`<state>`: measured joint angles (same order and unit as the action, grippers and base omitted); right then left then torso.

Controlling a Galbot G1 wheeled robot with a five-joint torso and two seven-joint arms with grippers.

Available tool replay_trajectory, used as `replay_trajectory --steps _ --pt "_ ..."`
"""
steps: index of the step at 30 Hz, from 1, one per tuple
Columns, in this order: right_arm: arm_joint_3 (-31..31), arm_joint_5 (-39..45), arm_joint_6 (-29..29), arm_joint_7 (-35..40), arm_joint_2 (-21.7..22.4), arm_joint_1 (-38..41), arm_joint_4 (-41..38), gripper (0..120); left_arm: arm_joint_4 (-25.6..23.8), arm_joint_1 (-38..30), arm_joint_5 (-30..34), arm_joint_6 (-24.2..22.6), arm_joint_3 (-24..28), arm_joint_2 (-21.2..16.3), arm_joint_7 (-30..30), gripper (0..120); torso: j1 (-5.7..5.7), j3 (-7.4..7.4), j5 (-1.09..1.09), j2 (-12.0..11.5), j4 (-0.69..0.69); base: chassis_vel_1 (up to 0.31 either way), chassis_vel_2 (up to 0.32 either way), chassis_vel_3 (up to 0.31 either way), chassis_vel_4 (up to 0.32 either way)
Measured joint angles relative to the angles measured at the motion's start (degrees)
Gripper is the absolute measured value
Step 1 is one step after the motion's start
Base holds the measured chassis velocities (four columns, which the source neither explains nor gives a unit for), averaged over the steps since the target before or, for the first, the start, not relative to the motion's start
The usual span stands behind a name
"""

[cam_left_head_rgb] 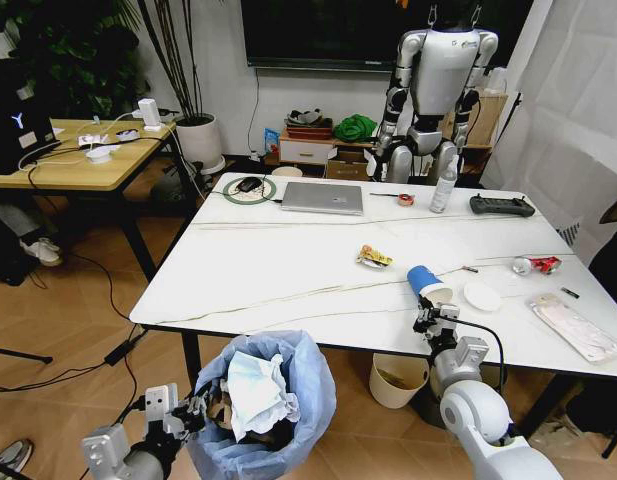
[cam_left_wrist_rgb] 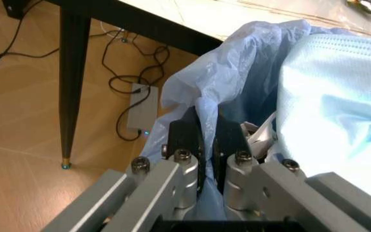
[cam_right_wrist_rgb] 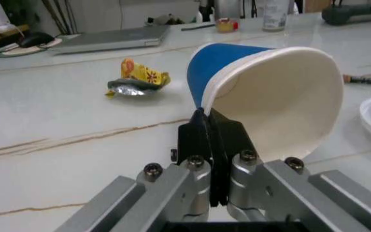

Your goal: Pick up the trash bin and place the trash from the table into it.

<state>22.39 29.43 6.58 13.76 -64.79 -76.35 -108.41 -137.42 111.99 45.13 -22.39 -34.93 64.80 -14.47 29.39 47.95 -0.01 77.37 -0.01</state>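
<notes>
Blue paper cup (cam_left_head_rgb: 428, 283) pinched by right gripper (cam_left_head_rgb: 435, 316) above desk (cam_left_head_rgb: 288, 270); trash bin (cam_left_head_rgb: 263, 405), rim clenched in left gripper (cam_left_head_rgb: 185, 409), lower-left.

Wooden floor (cam_left_head_rgb: 48, 330), side desk (cam_left_head_rgb: 73, 165), perhaps a wall television (cam_left_head_rgb: 328, 35).

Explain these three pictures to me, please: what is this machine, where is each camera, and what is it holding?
It is a wheeled robot with two arms. One picture looks down from its head; the other two come from cameras on its wrists. Its left hand pinches the blue bag at the rim of the trash bin, held beside the table. Its right hand grips a blue paper cup by the rim, tipped on its side. On the table lie a yellow snack wrapper, a white lid, a crushed can and a laptop.
</notes>
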Motion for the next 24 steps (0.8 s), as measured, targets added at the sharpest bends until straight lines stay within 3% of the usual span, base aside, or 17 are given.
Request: replay_trajectory --steps 6,12,16,18,24 --pt "0.54 1.03 0.57 -1.46 4.1 -1.89 -4.18 0 0.05 -0.16 0.0 0.0 0.06 -0.1 0.0 0 0.0 0.0 0.02 0.0 0.0 0.0 0.0 0.0 0.0" --pt "1.1 4.9 -1.2 -5.04 11.32 -6.05 -15.36 0 0.06 -0.33 0.15 0.0 0.26 -0.57 -0.02 0 0.0 0.0 0.01 0.01 0.0 0.0 0.0 0.0 0.0" --pt "1.14 9.93 -2.74 -8.4 18.5 -9.86 -24.81 0 0.03 -0.28 0.54 -0.08 0.2 -0.91 -0.14 0 0.0 0.0 0.01 0.01 -0.01 0.0 0.0 0.0 0.0" --pt "0.9 10.85 -2.78 -8.71 19.72 -10.02 -26.14 0 0.03 -0.29 0.6 -0.1 0.19 -0.96 -0.18 0 -0.01 0.0 0.01 0.01 0.0 0.0 0.0 0.0 0.0" --pt "-5.95 16.78 -4.27 -14.2 28.21 -9.15 -33.83 0 -0.03 -0.9 1.76 -0.78 0.36 -1.79 -0.76 0 -0.01 0.0 -0.01 0.01 0.02 0.0 0.0 0.0 0.0"
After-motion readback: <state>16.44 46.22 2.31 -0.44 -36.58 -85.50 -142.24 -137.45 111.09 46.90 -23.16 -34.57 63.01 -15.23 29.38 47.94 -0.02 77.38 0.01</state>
